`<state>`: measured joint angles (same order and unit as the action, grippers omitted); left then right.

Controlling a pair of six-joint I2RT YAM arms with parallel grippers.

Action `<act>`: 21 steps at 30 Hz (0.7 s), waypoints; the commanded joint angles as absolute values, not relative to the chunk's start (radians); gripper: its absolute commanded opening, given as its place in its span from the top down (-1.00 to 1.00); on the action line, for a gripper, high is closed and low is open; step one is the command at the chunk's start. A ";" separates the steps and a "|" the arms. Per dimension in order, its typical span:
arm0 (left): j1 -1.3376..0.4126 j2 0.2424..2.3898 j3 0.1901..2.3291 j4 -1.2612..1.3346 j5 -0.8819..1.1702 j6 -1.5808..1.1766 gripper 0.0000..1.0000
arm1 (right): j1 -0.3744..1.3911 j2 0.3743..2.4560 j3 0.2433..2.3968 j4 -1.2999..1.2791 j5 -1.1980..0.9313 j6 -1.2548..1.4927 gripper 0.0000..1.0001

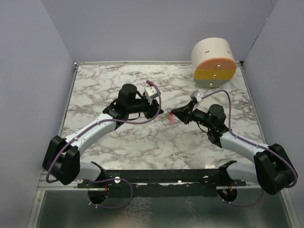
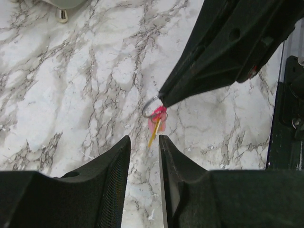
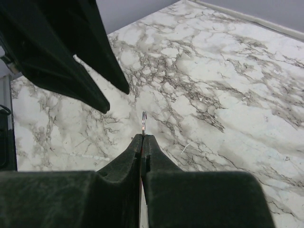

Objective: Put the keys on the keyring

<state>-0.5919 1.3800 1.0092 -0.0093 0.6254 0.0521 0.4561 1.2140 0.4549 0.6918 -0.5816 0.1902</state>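
Two grippers, listed nearest first. Left gripper: jaws slightly apart, holding nothing, just short of the keys. Keys: one pink, one yellow, dangling together at the tip of the right gripper, above the bench; whether threaded, you cannot tell. Right gripper: pinched tight on the keyring. Risk: nudge the keys and they may swing, or twist the thin ring out of that pinch.
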 commanded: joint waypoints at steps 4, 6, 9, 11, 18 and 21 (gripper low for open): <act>-0.589 1.297 0.763 0.558 0.599 -0.140 0.34 | 0.449 1.177 0.448 0.783 -0.621 0.242 0.99; -0.589 1.313 0.745 0.622 0.615 -0.158 0.35 | 0.449 1.178 0.448 0.800 -0.636 0.254 0.99; -0.587 1.331 0.732 0.695 0.623 -0.176 0.35 | 0.449 1.184 0.456 0.805 -0.652 0.262 0.99; -0.583 1.337 0.732 0.728 0.630 -0.178 0.36 | 0.449 1.184 0.457 0.805 -0.656 0.262 0.99; -0.535 1.374 0.753 0.769 0.721 -0.216 0.40 | 0.449 1.184 0.464 0.817 -0.667 0.268 0.99; -0.502 1.377 0.732 0.848 0.775 -0.268 0.40 | 0.448 1.184 0.470 0.826 -0.667 0.274 0.99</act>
<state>-0.5400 1.3697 0.7383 0.7139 0.6708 -0.1963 0.4561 1.1965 0.4507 0.7689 -0.6411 0.2600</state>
